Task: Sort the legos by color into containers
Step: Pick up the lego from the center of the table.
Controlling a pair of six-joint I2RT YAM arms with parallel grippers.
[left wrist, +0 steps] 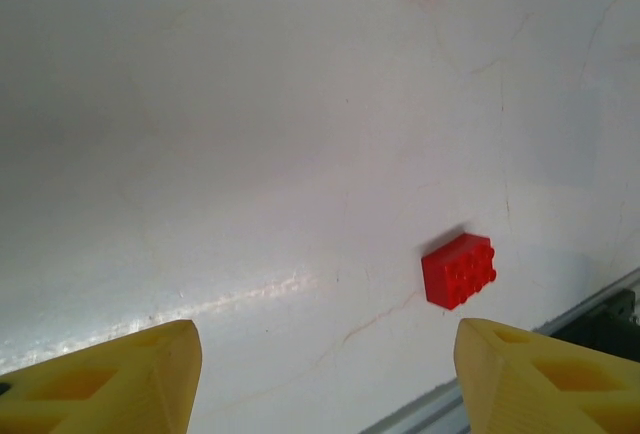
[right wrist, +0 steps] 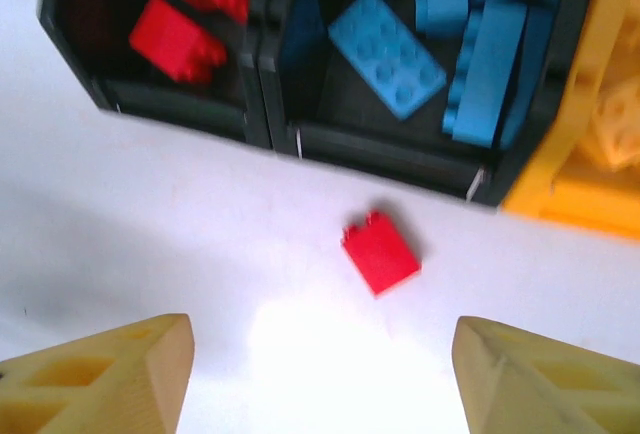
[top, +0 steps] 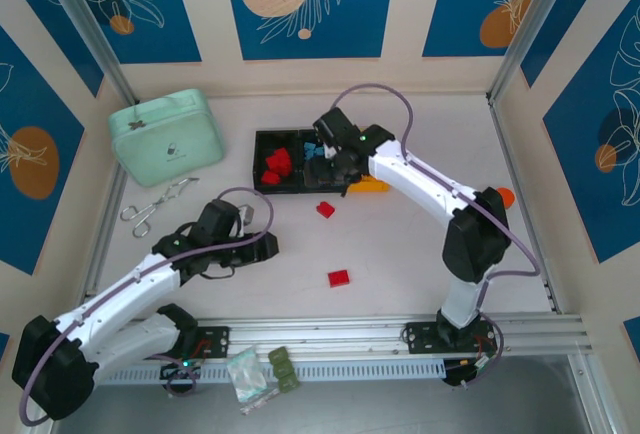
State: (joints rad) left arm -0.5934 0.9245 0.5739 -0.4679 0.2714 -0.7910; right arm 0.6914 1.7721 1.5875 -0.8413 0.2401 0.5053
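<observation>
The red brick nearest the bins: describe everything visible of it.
The red brick is a small, squarish block of glossy red plastic. It seems to lie on its side, with two studs showing along one edge. It rests alone on the white table, just in front of the black bin of blue bricks, touching nothing but the table.

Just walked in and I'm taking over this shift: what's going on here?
Two arms are sorting legos into bins by colour; red and blue ones are already in. Two red bricks lie loose on the table. The right gripper hangs open over the brick by the bins; the left gripper, open, faces the other brick.
</observation>
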